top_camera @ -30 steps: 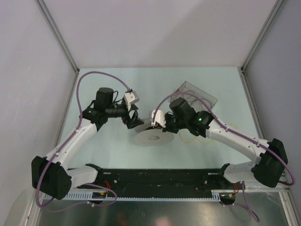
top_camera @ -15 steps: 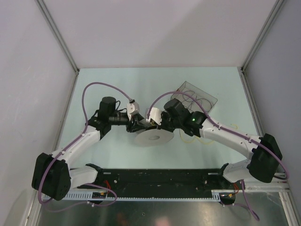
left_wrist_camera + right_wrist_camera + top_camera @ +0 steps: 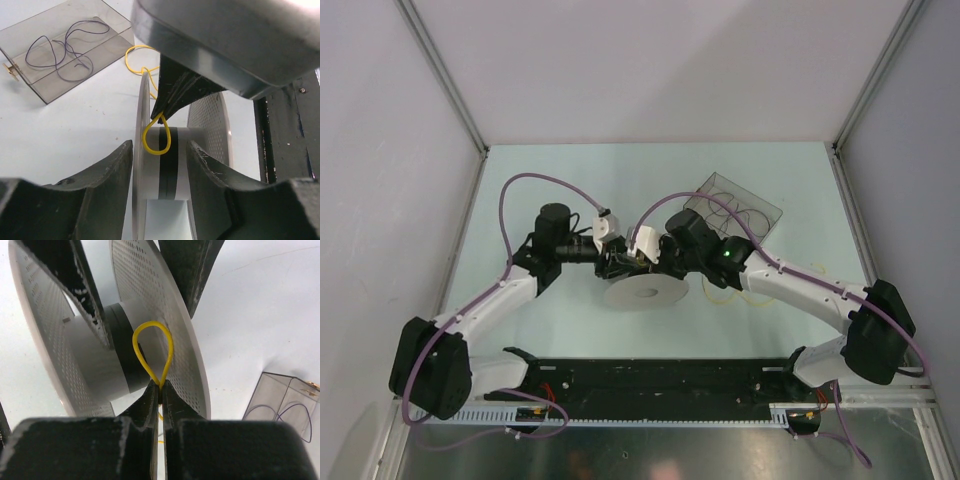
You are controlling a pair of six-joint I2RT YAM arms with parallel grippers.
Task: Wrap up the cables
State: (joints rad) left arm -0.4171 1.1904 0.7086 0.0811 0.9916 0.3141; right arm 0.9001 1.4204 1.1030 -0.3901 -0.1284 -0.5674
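A white spool point(image 3: 648, 292) with perforated flanges lies on the table; its hub point(image 3: 172, 165) carries a black band. My right gripper point(image 3: 160, 386) is shut on a small loop of yellow cable point(image 3: 152, 351) and holds it up clear of the hub. That loop point(image 3: 156, 136) hangs from the right fingertips point(image 3: 175, 95) in the left wrist view. My left gripper point(image 3: 160, 200) is open, one finger on each side of the spool's far flange, facing the right gripper point(image 3: 633, 262). The rest of the yellow cable point(image 3: 723, 296) trails in loose loops on the table right of the spool.
A clear plastic box point(image 3: 738, 206) with thin purple wire point(image 3: 65, 47) inside stands behind the right arm. A black rail point(image 3: 650, 378) runs along the near edge. Grey walls close in the back and both sides.
Both grippers have closed in on the spool from either side, the left moving right and the right moving left. They now meet over its far rim.
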